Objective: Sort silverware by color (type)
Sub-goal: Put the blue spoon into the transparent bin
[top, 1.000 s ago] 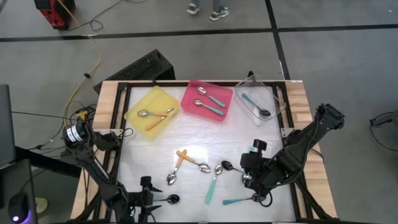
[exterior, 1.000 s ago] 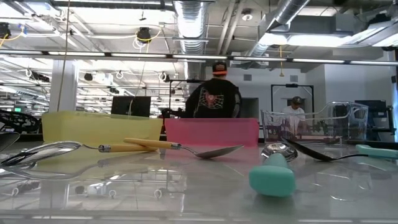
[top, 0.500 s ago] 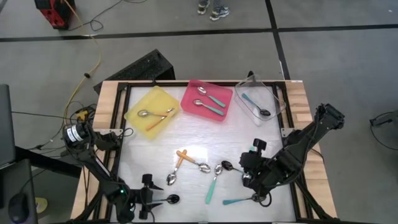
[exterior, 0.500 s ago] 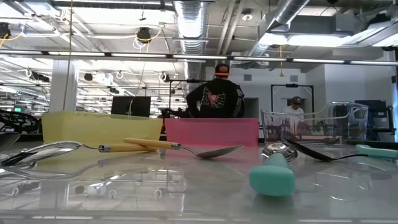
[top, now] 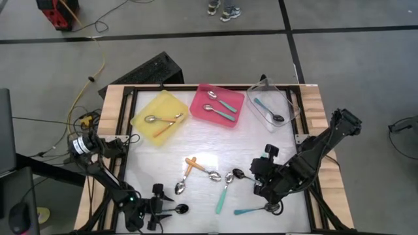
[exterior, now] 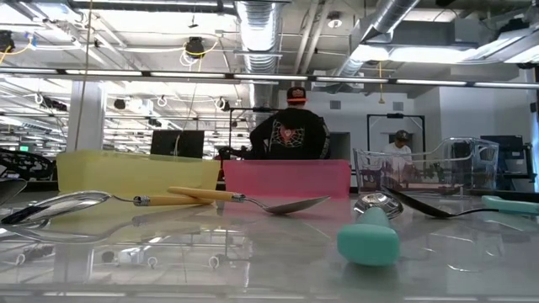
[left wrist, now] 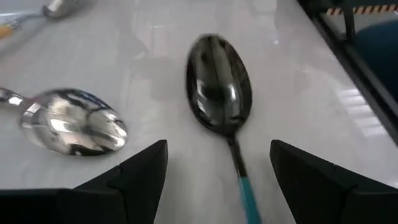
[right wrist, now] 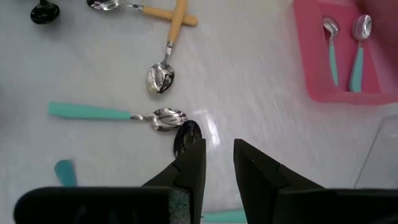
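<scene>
Black-bowl spoon (left wrist: 219, 87) btwn open left fingers (left wrist: 140, 171)

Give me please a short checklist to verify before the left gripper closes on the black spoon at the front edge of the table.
1. Left gripper open: ok, both fingers stand wide apart.
2. Target between the fingers: ok, the teal handle of the black-bowled spoon runs through the gap in the left wrist view.
3. Neighbour clear: ok, the silver spoon bowl lies beside the black bowl, apart from it.
4. Gripper low enough to grasp: cannot tell, height above the table is not readable.
5. Right gripper out of the way: ok, it hovers over the black spoon bowl on the table's right side, holding nothing visible.
6. Clear tray has room: ok, only one spoon inside.
</scene>
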Tool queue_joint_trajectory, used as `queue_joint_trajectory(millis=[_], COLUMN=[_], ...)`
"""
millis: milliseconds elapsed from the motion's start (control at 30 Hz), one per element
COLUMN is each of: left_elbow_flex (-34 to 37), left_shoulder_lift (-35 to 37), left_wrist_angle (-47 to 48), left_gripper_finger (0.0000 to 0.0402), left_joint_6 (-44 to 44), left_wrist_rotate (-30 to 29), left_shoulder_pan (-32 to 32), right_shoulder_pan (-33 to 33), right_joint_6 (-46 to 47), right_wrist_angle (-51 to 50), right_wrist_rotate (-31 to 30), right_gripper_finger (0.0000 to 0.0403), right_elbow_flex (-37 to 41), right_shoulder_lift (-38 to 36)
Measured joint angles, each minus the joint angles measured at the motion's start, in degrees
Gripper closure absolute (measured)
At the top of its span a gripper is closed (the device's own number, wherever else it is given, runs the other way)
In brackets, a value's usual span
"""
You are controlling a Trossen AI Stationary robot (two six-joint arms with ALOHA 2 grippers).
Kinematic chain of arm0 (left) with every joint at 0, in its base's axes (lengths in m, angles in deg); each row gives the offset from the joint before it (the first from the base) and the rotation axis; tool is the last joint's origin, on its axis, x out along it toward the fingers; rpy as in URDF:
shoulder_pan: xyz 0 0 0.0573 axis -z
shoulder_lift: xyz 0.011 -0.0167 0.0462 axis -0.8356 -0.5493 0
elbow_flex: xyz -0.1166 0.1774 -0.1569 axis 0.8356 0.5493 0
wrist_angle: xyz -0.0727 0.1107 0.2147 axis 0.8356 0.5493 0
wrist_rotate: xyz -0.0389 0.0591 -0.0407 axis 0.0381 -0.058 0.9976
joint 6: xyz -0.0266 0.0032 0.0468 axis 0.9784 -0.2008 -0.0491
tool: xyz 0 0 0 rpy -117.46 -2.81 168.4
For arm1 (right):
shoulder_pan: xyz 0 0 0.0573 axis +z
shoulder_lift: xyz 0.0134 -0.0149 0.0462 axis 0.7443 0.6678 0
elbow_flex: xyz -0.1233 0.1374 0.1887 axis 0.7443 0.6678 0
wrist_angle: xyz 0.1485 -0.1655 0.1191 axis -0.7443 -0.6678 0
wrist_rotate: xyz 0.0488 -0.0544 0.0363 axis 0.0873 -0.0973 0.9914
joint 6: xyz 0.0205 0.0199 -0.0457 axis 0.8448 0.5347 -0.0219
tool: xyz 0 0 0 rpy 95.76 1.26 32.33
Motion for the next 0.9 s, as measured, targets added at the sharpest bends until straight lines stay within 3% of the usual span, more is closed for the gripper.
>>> queue_joint_trajectory(millis=[200,400,633,900], left_elbow_flex=[-1.2,-1.2,-1.4,-1.3], left_shoulder_lift=[-1.5,-1.5,-1.2,-1.2], left_wrist_angle=[-0.4,0.9,4.4,5.4], left_gripper_finger=[0.0136,0.0169,0.023,0.0329], left_joint_6=[2.0,2.7,5.3,6.3], left_wrist_rotate=[-2.3,1.3,4.1,5.1], left_shoulder_pan=[0.0,0.0,-0.4,-0.8], right_shoulder_pan=[0.0,0.0,0.0,0.0], right_joint_6=[0.0,0.1,0.1,0.1], right_wrist_angle=[0.8,0.9,1.0,1.0], right_wrist_rotate=[0.0,0.0,0.0,-0.1], right_gripper_finger=[0.0294,0.0294,0.0294,0.0294], right_elbow_flex=[0.0,0.0,0.0,0.0], right_shoulder_lift=[0.0,0.0,0.0,0.0])
